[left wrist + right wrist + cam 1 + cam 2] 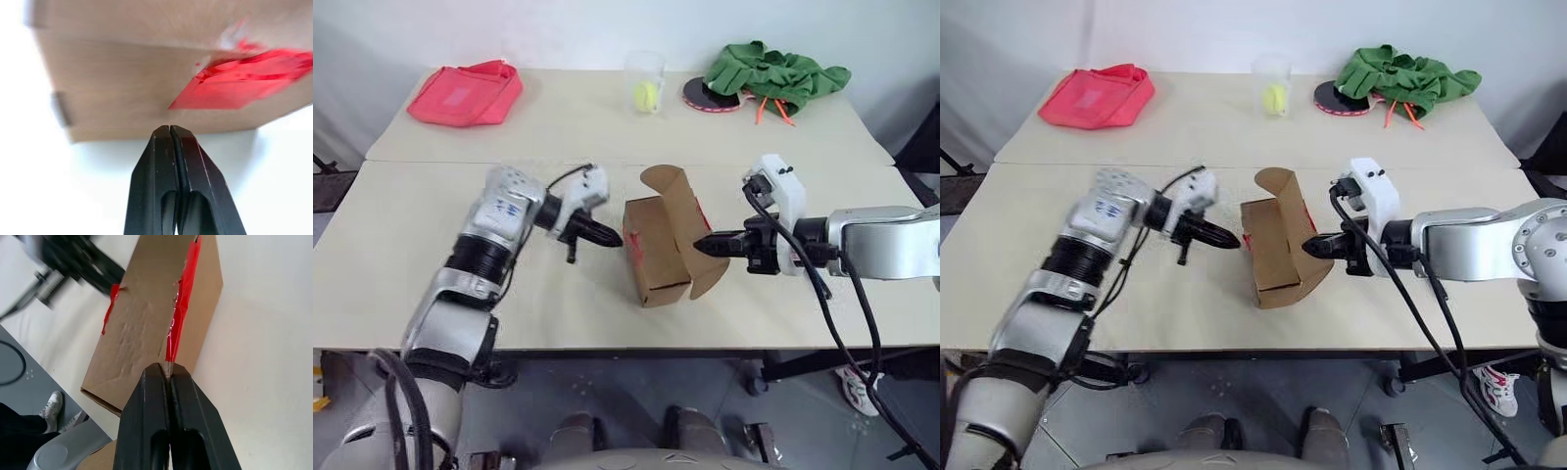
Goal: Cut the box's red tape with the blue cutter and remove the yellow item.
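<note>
Both grippers closed: left gripper (pixel 607 235) empty, just beside box (pixel 651 257), right gripper (pixel 710 244) pinching raised flap (pixel 683 217). Box mid-table, red tape (pixel 182 308) torn. Step: opening flaps. Next: spread flaps, find yellow item; cutter location unconfirmed.

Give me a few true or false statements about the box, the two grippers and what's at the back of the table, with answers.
1. The box has a flap standing open. True.
2. The left gripper holds a blue cutter. False: its fingers are shut on nothing.
3. The right gripper points at the open flap. True.
4. The green cloth lies beside the box. False: it lies at the table's far edge.
5. The red tape is torn. True.
</note>
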